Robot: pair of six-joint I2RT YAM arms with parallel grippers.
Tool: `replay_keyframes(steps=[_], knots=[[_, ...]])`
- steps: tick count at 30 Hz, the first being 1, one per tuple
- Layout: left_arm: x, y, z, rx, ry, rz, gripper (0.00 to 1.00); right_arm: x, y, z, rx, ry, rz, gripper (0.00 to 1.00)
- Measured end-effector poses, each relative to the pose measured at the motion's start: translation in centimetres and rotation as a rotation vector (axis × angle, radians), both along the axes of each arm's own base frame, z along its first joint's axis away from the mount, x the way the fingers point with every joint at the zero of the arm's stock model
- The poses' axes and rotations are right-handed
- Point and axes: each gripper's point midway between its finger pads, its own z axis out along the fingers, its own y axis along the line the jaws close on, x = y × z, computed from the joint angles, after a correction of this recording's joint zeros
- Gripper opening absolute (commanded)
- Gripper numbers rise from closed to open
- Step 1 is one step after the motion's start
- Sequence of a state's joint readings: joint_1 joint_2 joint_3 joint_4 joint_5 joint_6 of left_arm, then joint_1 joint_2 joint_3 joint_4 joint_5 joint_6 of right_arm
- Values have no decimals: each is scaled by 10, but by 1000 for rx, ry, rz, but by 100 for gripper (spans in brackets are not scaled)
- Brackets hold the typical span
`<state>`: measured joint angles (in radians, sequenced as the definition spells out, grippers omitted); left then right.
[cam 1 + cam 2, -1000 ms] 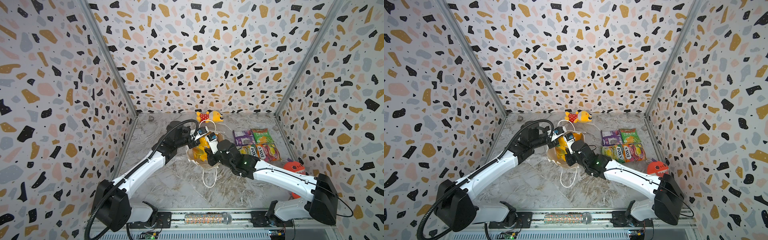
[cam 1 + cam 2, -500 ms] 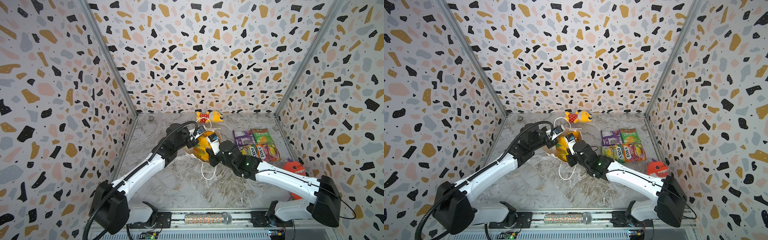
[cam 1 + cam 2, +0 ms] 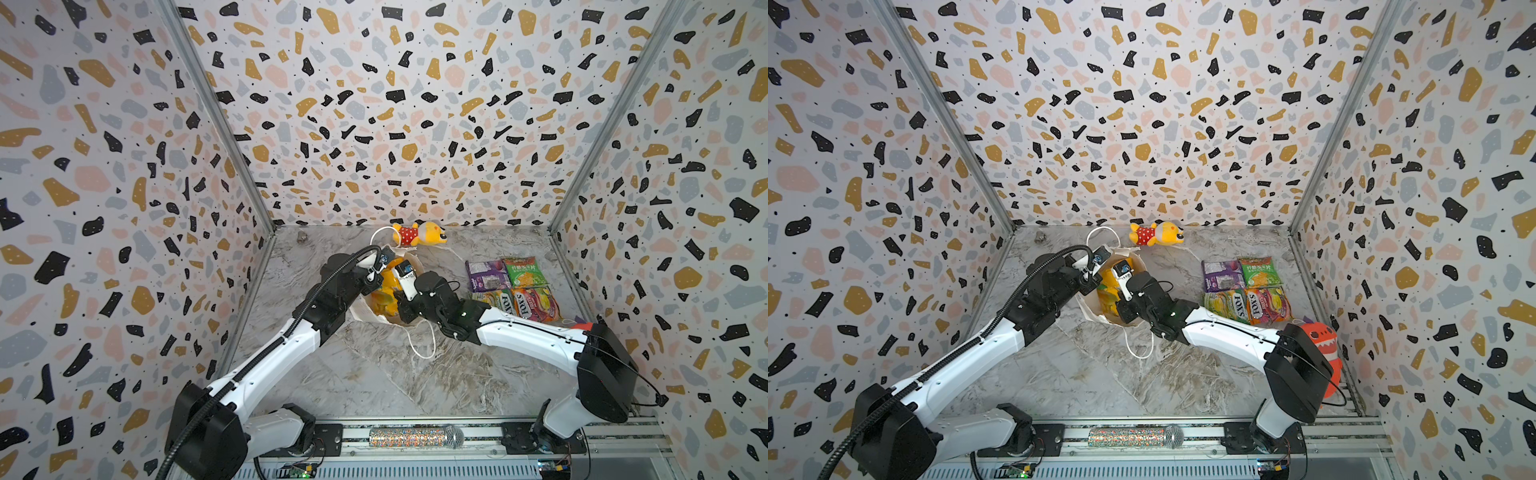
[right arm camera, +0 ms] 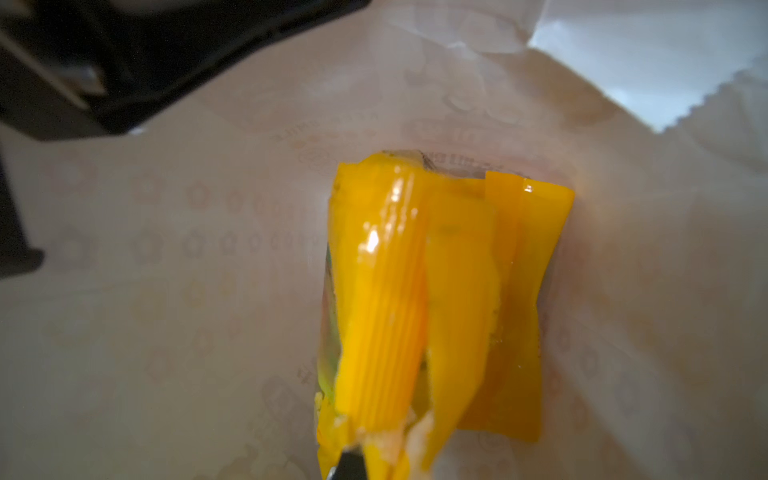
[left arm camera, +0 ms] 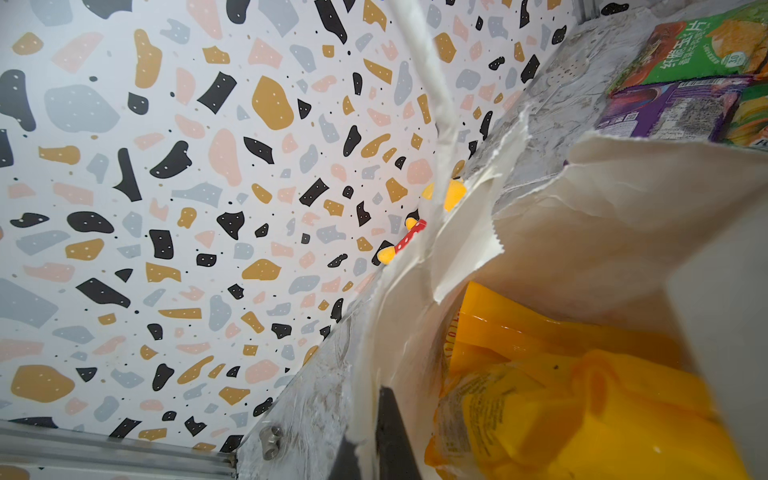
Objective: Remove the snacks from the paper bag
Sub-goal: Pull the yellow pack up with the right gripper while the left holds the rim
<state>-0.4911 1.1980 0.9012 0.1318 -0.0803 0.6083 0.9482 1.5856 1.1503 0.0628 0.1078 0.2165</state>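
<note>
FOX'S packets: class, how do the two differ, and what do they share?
The green-yellow FOX'S packet and the red-pink FOX'S packet differ in colour. The green-yellow one lies nearer the paper bag, by the purple packet; the red-pink one by the green packet. Both lie flat on the table, side by side.

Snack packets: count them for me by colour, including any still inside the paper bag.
Orange-yellow packets, inside the paper bag: 2
Purple packet: 1
Green packet: 1
FOX'S green-yellow packet: 1
FOX'S red-pink packet: 1
Total: 6
</note>
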Motion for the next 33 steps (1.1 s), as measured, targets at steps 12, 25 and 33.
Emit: replay_keyframes(steps=[12, 25, 33], knots=[[-7, -16, -1, -4, -3, -112, 0, -18, -22, 55, 73, -73, 41, 0], [-8, -24, -5, -5, 5, -155, 0, -43, -47, 75, 92, -74, 69, 0], [-8, -25, -6, -6, 6, -159, 0, -58, -62, 82, 100, -71, 89, 0]])
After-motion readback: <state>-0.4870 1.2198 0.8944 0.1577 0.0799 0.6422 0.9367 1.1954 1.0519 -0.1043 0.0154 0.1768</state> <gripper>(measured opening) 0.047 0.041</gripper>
